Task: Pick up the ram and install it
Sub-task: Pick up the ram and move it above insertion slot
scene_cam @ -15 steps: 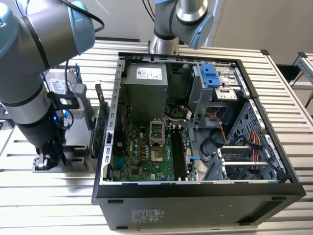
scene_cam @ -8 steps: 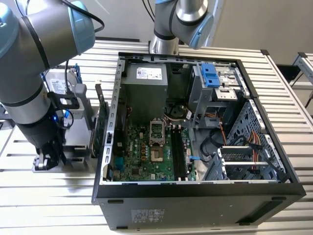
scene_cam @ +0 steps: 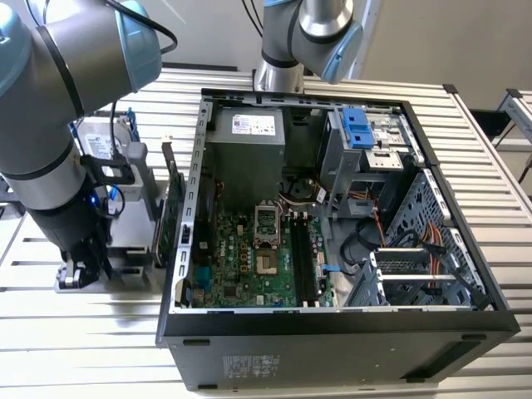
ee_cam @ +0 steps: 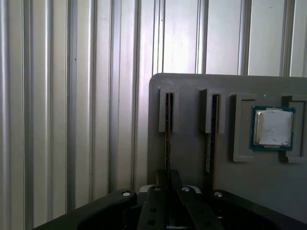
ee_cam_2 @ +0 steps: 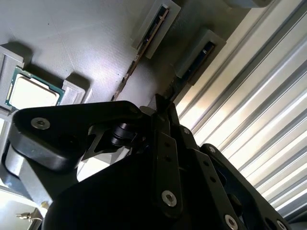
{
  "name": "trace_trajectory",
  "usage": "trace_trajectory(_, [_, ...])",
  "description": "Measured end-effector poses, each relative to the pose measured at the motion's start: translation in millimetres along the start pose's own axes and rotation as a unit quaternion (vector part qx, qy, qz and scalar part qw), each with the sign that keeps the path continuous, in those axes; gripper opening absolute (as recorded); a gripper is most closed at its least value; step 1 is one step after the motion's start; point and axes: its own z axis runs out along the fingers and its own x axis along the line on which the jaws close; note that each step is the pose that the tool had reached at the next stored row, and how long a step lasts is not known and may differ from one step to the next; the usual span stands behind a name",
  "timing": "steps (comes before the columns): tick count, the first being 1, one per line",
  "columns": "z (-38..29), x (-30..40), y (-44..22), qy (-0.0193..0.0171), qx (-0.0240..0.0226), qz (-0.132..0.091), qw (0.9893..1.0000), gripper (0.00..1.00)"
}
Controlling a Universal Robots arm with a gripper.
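Ram (ee_cam: 168, 115) standing on edge in a slot of the grey tray (ee_cam: 192, 84), in the slot closest to one side edge of the tray and near its corner. Being pinched by the gripper (ee_cam: 167, 176), with the fingers (ee_cam: 160, 184) drawn narrow and pressing on either face of the thin stick. Sitting down in the slot, not yet lifted out. Showing again in the second wrist view as a dark strip (ee_cam_2: 201, 53) running from its slot toward the black fingertips. Standing beside a second stick (ee_cam: 211, 129) in the neighbouring slot, that one lying between the ram and the square silver chip (ee_cam: 272, 127), which is resting flat in its own recess further along the same tray. Reaching down at the exterior view's left, the arm (scene_cam: 50, 108) bringing the gripper (scene_cam: 83, 270) low over the tray. Sitting on the slatted metal table (scene_cam: 83, 349), near the table's edge and just beside the open computer case (scene_cam: 332, 341). Lying on its side, with the motherboard (scene_cam: 266, 258) facing up. Standing upright between tray and case, a card (scene_cam: 170, 212).
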Motion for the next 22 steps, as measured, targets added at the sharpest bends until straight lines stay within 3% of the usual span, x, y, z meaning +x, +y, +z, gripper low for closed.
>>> trace_trajectory(22, [-15.4, 0.0, 0.2, 0.0, 0.0001, 0.0, 1.0, 0.0])
